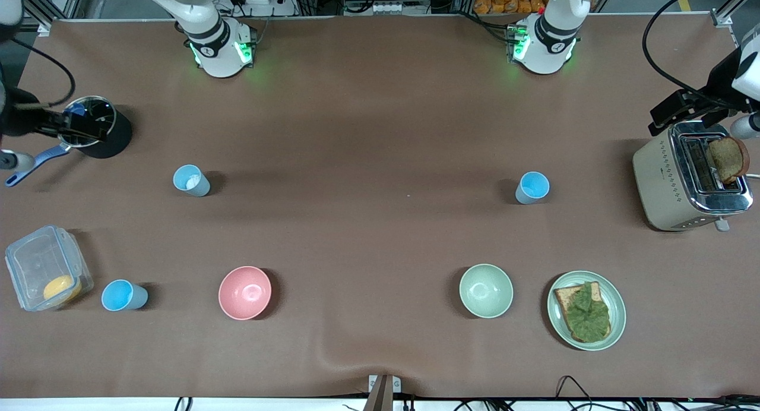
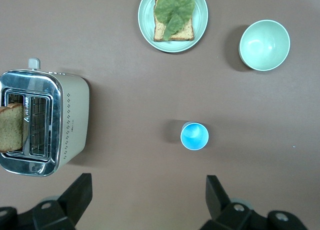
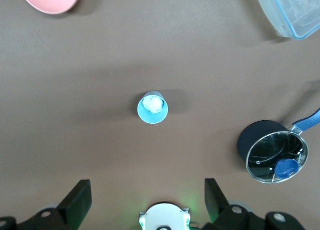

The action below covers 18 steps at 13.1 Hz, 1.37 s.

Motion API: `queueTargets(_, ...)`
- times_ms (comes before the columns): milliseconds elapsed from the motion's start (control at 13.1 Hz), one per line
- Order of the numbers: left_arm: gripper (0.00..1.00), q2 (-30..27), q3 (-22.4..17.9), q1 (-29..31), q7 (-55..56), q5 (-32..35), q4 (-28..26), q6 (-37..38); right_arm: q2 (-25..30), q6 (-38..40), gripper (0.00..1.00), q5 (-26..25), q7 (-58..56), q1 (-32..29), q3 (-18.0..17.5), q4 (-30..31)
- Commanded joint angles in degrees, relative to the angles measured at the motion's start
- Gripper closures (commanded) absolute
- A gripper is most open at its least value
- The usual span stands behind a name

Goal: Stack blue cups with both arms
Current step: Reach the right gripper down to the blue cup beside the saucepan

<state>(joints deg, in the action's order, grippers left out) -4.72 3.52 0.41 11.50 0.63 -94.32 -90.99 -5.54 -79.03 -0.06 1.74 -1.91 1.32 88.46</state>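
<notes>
1. Cups, blue, three in number, are set upright and well apart on the brown counter.
2. Blue cup with a whitish patch inside is placed toward the right arm's end, farther from the front camera than the pink bowl.
3. Second blue cup is placed toward the left arm's end, between the toaster and the counter's middle, farther from the front camera than the green bowl.
4. Third blue cup is placed just beside the clear lidded box, between that box and the pink bowl.
5. Left claw is held high over the counter near the toaster, fingers spread wide, nothing gripped; the second cup is seen below it.
6. Right claw is held high over the counter near the black saucepan, fingers spread wide, nothing gripped; the patched cup is seen below it.
7. Toaster is loaded with one slice of brown bread.
8. Green plate, beside the green bowl, is laid with bread under a lettuce leaf.
9. Clear box is seen to contain a yellow-orange item.
</notes>
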Motion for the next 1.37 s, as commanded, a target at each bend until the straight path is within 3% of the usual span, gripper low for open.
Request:
queueTargets(0, 0.00, -1.0, 0.3, 0.6, 1.2, -0.9, -0.5, -0.4, -5.9, -0.2, 0.00, -1.6, -2.0, -2.2, -0.5, -0.6)
queueTargets(152, 0.00, -0.9, 0.3, 0.6, 1.2, -0.9, -0.5, -0.4, -8.2, -4.2, 0.00, -2.4, -3.9, -4.1, -0.5, 2.7)
queueTargets(305, 0.00, -1.0, 0.3, 0.6, 1.2, -0.8, -0.5, -0.4, -7.7, -13.5, 0.00, -2.3, -7.3, -6.2, -0.6, 10.6)
queueTargets(762, 0.00, -0.9, 0.3, 0.6, 1.2, -0.9, -0.5, -0.4, -7.7, -28.2, 0.00, -2.0, -8.9, -5.6, -0.9, 26.9)
queueTargets(1295, 0.00, -0.9, 0.3, 0.6, 1.2, -0.9, -0.5, -0.4, -9.8, -38.6, 0.00, -1.7, -9.2, -5.1, -0.9, 32.8)
